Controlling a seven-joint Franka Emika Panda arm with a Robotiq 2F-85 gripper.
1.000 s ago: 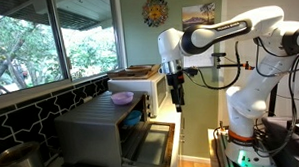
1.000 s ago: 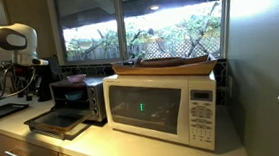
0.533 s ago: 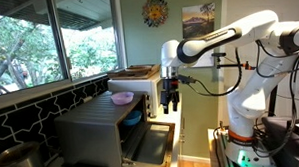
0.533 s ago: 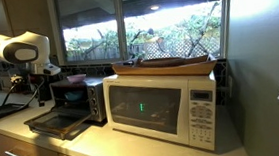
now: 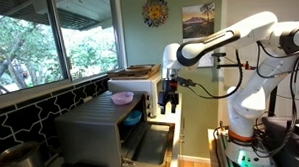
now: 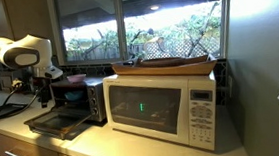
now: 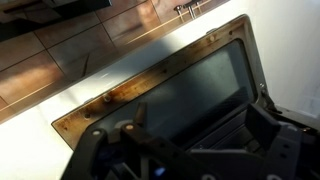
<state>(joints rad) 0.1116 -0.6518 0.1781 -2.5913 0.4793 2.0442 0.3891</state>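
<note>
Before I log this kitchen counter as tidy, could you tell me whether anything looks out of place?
Only mildly: a pink bowl sits on the toaster oven, whose door lies open, stained along its frame.

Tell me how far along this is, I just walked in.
Done: the oven door lies open. In hand: the open gripper hovers above the door, holding nothing. Left: the pink bowl on the oven is untouched.
</note>
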